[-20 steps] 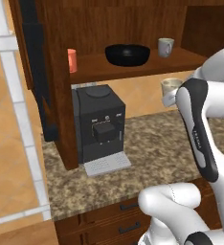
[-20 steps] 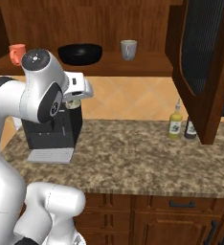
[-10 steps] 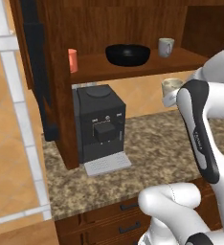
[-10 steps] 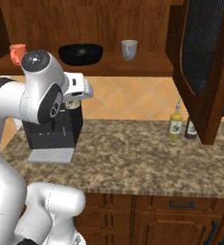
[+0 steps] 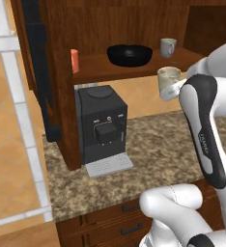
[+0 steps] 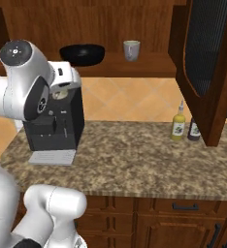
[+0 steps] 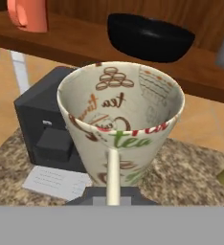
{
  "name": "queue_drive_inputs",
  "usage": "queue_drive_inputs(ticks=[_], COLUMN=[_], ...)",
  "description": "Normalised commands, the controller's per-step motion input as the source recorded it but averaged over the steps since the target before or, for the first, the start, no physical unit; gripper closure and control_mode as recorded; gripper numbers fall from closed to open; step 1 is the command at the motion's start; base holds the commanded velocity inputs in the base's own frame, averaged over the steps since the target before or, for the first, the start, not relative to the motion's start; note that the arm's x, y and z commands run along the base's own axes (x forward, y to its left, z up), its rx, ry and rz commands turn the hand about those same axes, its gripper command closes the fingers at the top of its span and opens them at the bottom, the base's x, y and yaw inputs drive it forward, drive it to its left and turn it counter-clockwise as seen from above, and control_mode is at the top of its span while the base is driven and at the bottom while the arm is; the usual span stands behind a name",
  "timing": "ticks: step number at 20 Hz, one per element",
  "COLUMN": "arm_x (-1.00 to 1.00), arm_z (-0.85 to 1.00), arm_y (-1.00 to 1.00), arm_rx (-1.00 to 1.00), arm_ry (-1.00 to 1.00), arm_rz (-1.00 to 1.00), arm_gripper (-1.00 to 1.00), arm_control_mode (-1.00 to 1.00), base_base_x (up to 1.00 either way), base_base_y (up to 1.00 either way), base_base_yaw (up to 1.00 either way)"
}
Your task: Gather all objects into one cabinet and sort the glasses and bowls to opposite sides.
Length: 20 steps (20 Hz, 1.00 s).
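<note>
Gripper point(image 7: 112, 194) clamped on cream mug point(image 7: 121, 119), held upright in air in front of cabinet point(image 5: 62, 96) shelf, above counter point(image 6: 135, 160), right of coffee machine point(image 5: 101, 126). On shelf: orange-red cup point(image 5: 74, 61) at left edge, black bowl point(image 5: 130, 54) at middle, grey mug point(image 5: 168, 47) to right, all apart. Sauce bottles point(image 6: 178, 127) stand on counter beneath open cabinet door point(image 6: 202, 63)

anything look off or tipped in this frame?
Nothing spilled or broken. The cream cup is upright in the shut gripper, in mid-air short of the cabinet shelf. On the shelf, the black bowl, grey mug and orange-red cup all sit upright.
</note>
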Motion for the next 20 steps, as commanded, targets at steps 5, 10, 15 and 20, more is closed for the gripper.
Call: queue_drive_inputs(ticks=[5, 10, 15, 20], arm_x=[-0.07, 0.38, 0.86, 0.97], arm_z=[0.71, 0.51, 0.3, 0.0], arm_y=[1.0, 1.0, 0.87, 0.3], arm_rx=[-0.02, -0.02, 0.0, 0.0], arm_ry=[0.0, 0.0, 0.0, 0.04], arm_rz=[0.21, 0.04, 0.0, -0.08], arm_gripper=[1.0, 1.0, 1.0, 1.0], arm_control_mode=[-1.0, -1.0, -1.0, -1.0], base_base_x=[0.0, 0.0, 0.0, 0.0], base_base_y=[0.0, 0.0, 0.0, 0.0], base_base_yaw=[0.0, 0.0, 0.0, 0.0])
